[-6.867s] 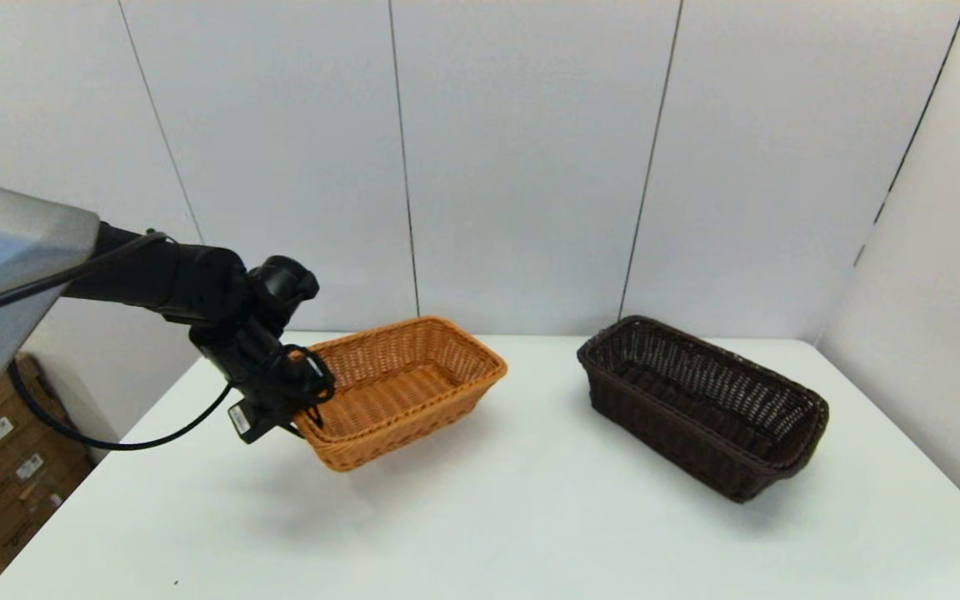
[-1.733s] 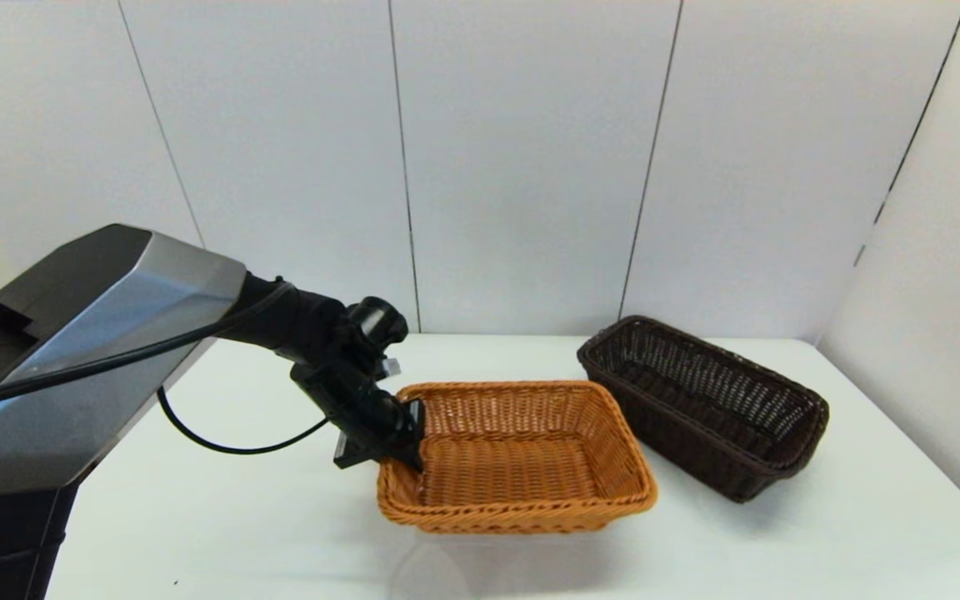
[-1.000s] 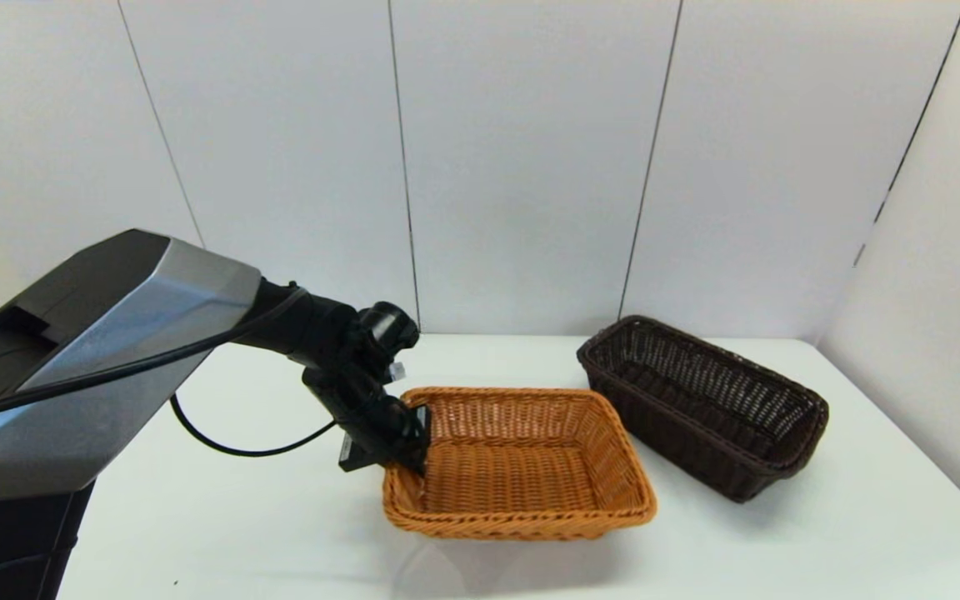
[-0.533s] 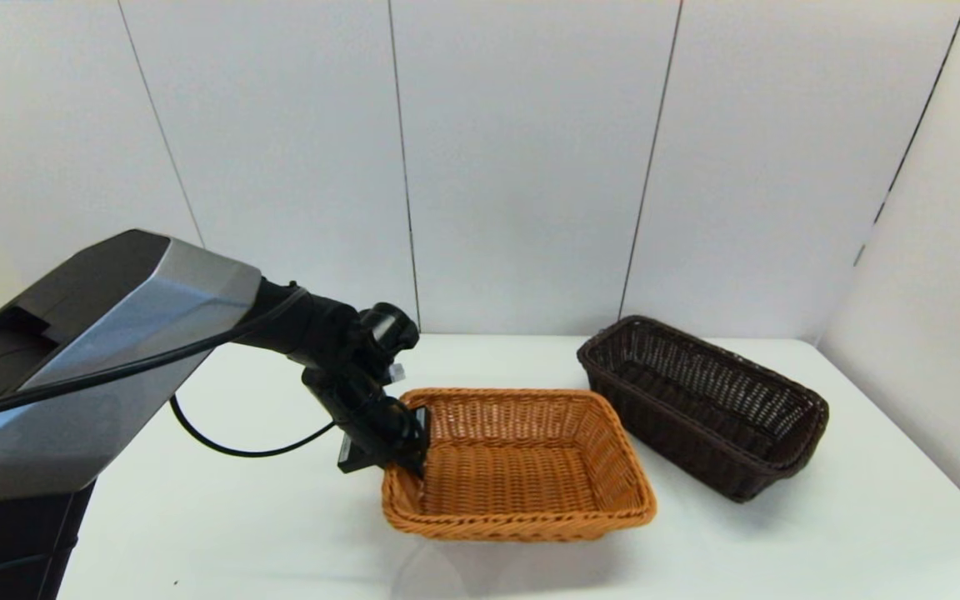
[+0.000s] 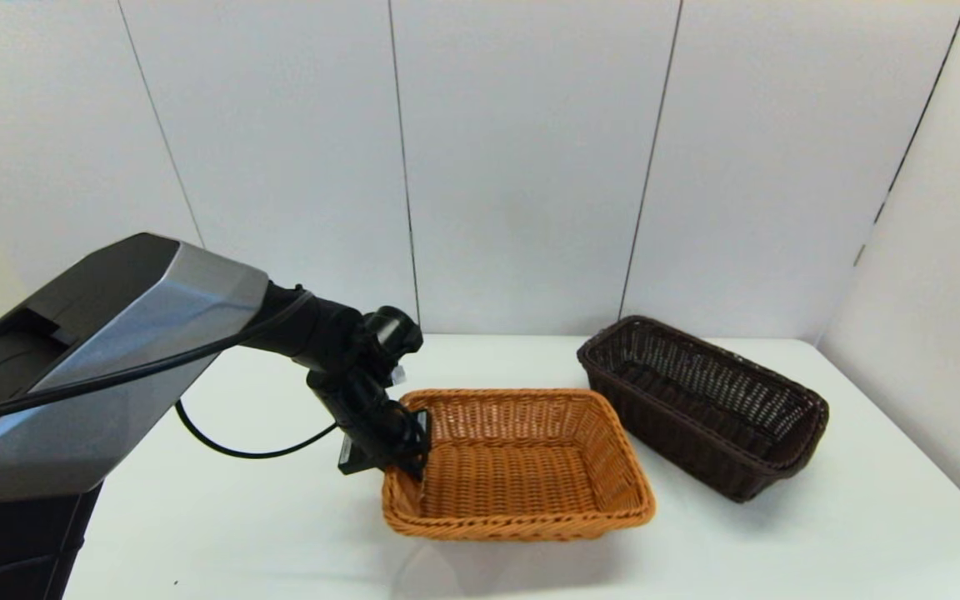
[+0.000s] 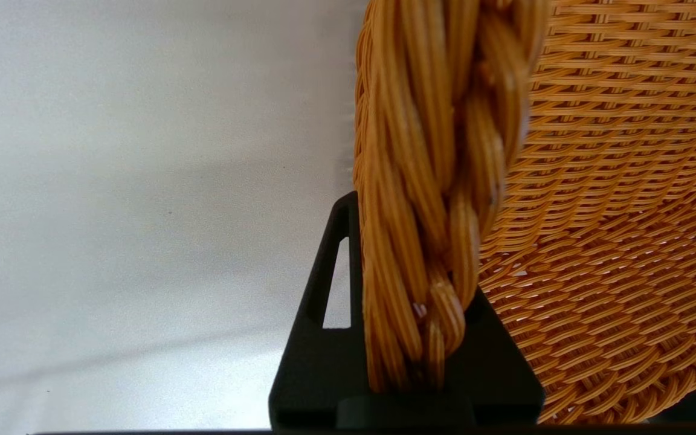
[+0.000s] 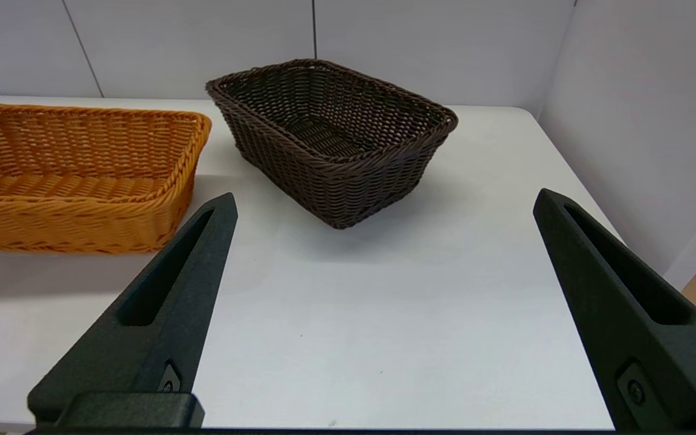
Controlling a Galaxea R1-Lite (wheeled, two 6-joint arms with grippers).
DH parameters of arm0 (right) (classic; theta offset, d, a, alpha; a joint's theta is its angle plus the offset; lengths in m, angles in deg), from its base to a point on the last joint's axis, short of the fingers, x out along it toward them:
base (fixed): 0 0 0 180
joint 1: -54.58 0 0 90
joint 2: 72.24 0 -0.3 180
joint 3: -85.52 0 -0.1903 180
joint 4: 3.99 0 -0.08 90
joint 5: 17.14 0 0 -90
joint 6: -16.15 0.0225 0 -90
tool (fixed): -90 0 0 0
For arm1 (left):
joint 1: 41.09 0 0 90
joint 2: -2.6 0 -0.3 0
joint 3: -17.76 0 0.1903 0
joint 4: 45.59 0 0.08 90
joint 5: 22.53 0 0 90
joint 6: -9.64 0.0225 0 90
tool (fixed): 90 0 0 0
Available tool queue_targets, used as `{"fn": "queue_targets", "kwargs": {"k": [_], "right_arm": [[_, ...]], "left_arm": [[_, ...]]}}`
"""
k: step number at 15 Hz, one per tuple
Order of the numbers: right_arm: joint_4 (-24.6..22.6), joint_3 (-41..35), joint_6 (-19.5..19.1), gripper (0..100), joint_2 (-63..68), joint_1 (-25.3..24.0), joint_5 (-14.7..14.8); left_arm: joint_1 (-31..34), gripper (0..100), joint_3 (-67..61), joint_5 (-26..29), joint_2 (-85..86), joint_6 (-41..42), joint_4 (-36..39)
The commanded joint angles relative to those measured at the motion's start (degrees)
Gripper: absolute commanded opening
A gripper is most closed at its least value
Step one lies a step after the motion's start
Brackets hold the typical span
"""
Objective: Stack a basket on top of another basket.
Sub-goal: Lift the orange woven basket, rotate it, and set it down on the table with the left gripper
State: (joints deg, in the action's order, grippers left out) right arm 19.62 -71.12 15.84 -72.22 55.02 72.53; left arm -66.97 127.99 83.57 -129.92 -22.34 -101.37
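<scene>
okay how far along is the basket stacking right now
Done: nothing is stacked; the dark brown basket and orange-tan basket sit side by side on the white table. In hand: the left gripper is clamped on the orange-tan basket's braided rim at its left end. Left: placing one basket on the other. The right gripper hangs open, idle.

Bright, even overhead light, soft shadows under both baskets, no glare.

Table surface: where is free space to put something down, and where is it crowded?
The white table is bare in front of the dark brown basket and beside the left gripper, which grips the orange-tan basket. Crowded: the narrow gap between the baskets.
</scene>
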Motion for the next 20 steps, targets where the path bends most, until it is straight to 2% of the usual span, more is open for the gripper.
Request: {"fn": "queue_targets", "kwargs": {"k": [1, 20], "right_arm": [[0.02, 0.00, -0.05, 100, -0.02, 0.00, -0.02], [0.02, 0.00, -0.05, 100, -0.02, 0.00, -0.02]], "left_arm": [[-0.05, 0, -0.03, 0.08, -0.19, -0.19, -0.19], [0.04, 0, -0.30, 0.17, 0.25, -0.72, -0.28]]}}
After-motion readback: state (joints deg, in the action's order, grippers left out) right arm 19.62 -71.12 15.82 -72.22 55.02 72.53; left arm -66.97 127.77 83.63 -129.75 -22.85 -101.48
